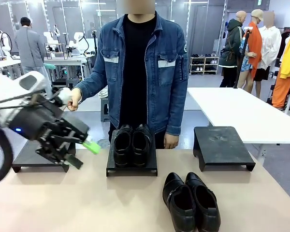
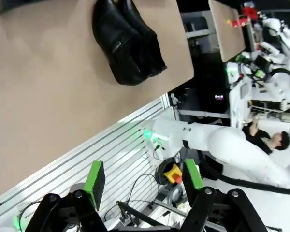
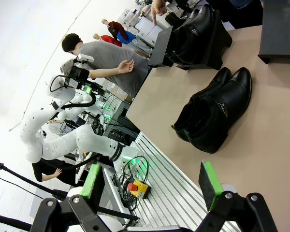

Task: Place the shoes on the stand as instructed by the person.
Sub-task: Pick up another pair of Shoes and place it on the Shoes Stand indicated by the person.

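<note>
Two shoes are lying side by side near the front edge of the table. The left gripper is hovering in front of the left stand, fingers spread and holding nothing. The right gripper is also gaping wide and carrying nothing. Farther off, a second pair is sitting on the middle stand, with the person standing just behind it.
</note>
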`<control>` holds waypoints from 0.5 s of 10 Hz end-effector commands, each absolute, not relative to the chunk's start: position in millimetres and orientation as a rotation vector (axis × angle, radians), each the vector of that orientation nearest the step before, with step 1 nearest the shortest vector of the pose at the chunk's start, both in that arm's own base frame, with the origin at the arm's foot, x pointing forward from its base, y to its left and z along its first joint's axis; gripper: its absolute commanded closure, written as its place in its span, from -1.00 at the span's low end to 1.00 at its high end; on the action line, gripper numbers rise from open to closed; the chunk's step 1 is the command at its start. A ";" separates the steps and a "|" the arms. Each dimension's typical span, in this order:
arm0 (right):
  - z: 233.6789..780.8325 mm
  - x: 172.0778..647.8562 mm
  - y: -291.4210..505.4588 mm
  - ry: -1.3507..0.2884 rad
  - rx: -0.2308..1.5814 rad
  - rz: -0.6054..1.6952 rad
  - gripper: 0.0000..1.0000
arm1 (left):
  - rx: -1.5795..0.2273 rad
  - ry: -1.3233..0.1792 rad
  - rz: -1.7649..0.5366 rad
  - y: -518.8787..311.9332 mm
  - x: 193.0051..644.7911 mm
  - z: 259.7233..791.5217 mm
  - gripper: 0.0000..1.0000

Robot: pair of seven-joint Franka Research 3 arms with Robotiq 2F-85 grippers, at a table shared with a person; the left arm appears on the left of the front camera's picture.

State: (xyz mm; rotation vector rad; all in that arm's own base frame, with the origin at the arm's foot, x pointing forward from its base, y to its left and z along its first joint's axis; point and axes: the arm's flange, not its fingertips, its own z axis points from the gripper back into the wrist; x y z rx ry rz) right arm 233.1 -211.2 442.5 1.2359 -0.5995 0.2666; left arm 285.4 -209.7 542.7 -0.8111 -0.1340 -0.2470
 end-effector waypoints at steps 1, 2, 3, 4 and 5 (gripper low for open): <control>443.3 233.3 -213.2 -0.626 1.243 0.276 -1.00 | -0.768 -0.144 -0.226 -230.0 297.2 537.8 -0.64; 443.3 233.3 -213.2 -0.626 1.243 0.276 -1.00 | -0.751 -0.153 -0.225 -237.2 295.9 535.0 -0.64; 443.3 233.3 -213.2 -0.626 1.243 0.276 -1.00 | -0.737 -0.164 -0.237 -241.0 293.6 533.4 -0.64; 443.3 233.3 -213.2 -0.626 1.243 0.276 -1.00 | -0.781 -0.141 -0.248 -233.0 289.9 534.4 -0.64; 443.3 233.3 -213.2 -0.626 1.243 0.276 -1.00 | -0.781 -0.141 -0.248 -233.0 289.9 534.4 -0.64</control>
